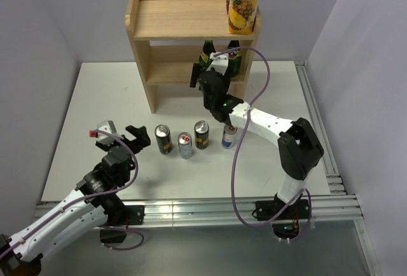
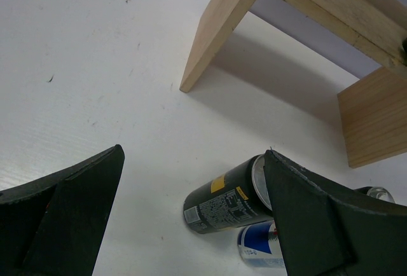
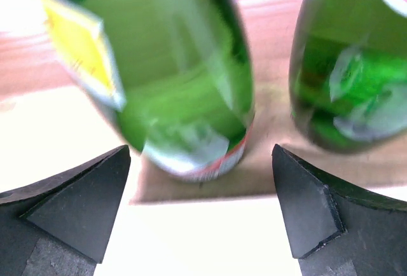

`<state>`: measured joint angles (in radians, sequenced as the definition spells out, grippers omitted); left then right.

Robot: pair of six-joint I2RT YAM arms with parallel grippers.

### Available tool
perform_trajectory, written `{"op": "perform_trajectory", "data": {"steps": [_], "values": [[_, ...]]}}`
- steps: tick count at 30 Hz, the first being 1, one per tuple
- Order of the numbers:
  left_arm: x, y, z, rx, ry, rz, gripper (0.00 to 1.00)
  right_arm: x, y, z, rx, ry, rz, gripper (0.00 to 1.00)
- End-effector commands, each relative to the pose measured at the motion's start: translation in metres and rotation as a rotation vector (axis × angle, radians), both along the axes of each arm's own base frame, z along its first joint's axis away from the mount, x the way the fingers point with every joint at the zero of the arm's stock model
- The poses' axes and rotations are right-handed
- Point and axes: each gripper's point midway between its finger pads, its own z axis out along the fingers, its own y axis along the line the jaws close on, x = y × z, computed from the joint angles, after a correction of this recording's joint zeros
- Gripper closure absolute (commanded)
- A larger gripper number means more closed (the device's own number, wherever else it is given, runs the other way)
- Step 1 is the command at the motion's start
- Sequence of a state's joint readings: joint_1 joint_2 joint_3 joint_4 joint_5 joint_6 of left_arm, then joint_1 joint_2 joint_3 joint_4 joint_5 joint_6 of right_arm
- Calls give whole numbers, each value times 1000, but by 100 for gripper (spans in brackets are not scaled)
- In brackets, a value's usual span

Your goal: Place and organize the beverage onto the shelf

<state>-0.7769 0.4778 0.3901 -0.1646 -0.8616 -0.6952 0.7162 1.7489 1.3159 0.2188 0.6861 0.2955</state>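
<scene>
Looking from above, the shelf (image 1: 191, 28) holds both bottles (image 1: 206, 55) on its lower tier and a carton (image 1: 245, 2) on top, with the right gripper (image 1: 210, 66) spread wide just before them; four cans (image 1: 185, 146) stand in a row on the table (image 1: 95, 98) beside the wide, empty left gripper (image 1: 122, 133). Left wrist: fingers far apart, a black can (image 2: 226, 200) and a blue can (image 2: 261, 245) ahead near the right finger, shelf legs beyond. Right wrist: fingers wide, gripping nothing, one blurred bottle ahead of the gap, the other further right.

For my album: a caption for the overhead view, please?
Right gripper open before two green bottles on the shelf's lower tier; four cans on the table.
</scene>
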Motion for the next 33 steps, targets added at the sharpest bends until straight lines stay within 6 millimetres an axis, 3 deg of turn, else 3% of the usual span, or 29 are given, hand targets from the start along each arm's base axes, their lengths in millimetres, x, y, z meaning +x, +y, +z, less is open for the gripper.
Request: {"op": "perform_trajectory", "data": {"steps": [1, 8, 10, 11, 13, 14, 16, 17, 23, 31, 33], "values": [[0, 0, 3, -10, -16, -1, 1, -33, 7, -59, -90, 157, 40, 0], [0, -2, 3, -8, -12, -15, 1, -64, 13, -53, -79, 158, 48, 0], [0, -8, 2, -7, -7, -43, 1, -81, 13, -42, -62, 142, 63, 0], [0, -10, 1, -2, -4, -57, 1, -89, 7, -27, -33, 124, 54, 0], [1, -16, 0, 3, 6, -82, 1, -106, 6, -22, -24, 127, 65, 0], [0, -21, 0, 5, 11, -108, 1, -114, -4, -7, 0, 109, 44, 0], [0, -28, -1, 6, 13, -144, 1, -133, -8, -2, 3, 101, 52, 0], [0, -30, -2, 7, 18, -159, 1, -142, -14, 12, 33, 76, 58, 0], [0, -47, -3, 18, 6, -246, 1, -176, -43, 35, 84, 51, 62, 0], [4, -59, -25, 79, 62, -273, 1, -205, -59, 30, 142, 75, 100, 0], [7, -64, -20, 67, 39, -281, 1, -211, -60, 28, 150, 76, 110, 0]]}}
